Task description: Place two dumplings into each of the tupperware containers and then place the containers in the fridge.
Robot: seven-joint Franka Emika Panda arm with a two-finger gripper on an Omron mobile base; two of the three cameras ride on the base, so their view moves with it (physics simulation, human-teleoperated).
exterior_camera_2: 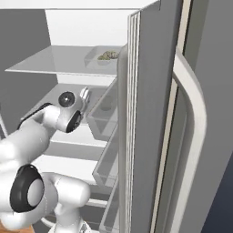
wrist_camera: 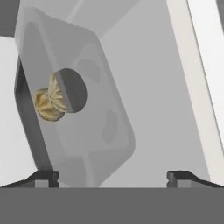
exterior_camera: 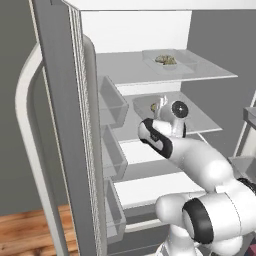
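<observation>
Gripper fingers stand wide apart and hold nothing, straddling the near end of the shallow translucent clear-grey plastic container, which rests on the flat white middle shelf of the tall grey fridge with lumpy tan dumplings at nine o'clock in the hand view. A second such container with dumplings sits on the shelf above, at twelve o'clock; both are judged stowed.

Flat even rendered light, bright white fridge interior, soft shadows (no glare), slightly blurry edges
</observation>
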